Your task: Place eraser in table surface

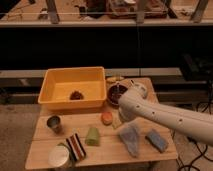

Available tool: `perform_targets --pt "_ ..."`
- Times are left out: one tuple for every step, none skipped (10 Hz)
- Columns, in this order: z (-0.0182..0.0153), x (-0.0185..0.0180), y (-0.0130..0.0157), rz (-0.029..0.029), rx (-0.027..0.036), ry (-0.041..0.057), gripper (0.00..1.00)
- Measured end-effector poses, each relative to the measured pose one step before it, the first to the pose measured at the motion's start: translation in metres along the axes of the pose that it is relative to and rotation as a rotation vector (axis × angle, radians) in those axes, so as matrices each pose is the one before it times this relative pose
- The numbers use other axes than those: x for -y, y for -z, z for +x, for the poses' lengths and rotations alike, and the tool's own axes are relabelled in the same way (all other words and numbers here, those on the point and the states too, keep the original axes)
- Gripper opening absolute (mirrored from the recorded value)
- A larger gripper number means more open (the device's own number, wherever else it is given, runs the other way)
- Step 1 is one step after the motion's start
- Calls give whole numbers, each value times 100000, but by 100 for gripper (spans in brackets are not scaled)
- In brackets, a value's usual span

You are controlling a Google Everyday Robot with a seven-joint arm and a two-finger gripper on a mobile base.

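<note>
One gripper [121, 116], jaws wide and empty, hangs over the table [107, 156]; the eraser [76, 146] lies well apart from it, beyond the green block [92, 136], apparently already set down.

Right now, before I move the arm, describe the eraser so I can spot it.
On the wooden table, look at the front left corner, below the yellow tub. The eraser is the small flat dark block between a white round container and a pale green block, well left of the gripper at mid-table. Only it has red, white and black stripes.
</note>
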Motion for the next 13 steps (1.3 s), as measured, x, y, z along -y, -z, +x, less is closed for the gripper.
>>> perform_targets --pt "2790 1968 1764 -3103 -5056 5717 80" --pt "1221 887 564 -1038 -1863 2743 80" --pt "1062 649 519 -855 -2025 2062 80" --pt "-271 -216 -4 -471 741 -221 80" --pt "7 26 -6 34 6 40 80" --pt "124 150 8 119 -110 301 80" --pt "-41 -60 -5 29 -60 -180 80" --pt "-25 52 33 435 -396 -220 80" --pt "120 652 232 1593 -1251 1854 80" --pt "82 596 248 976 -913 1351 80" --pt "582 1697 312 1543 -1122 2927 80" --pt "843 1884 153 993 -820 2010 80" --pt "842 1644 76 562 -348 1974 80"
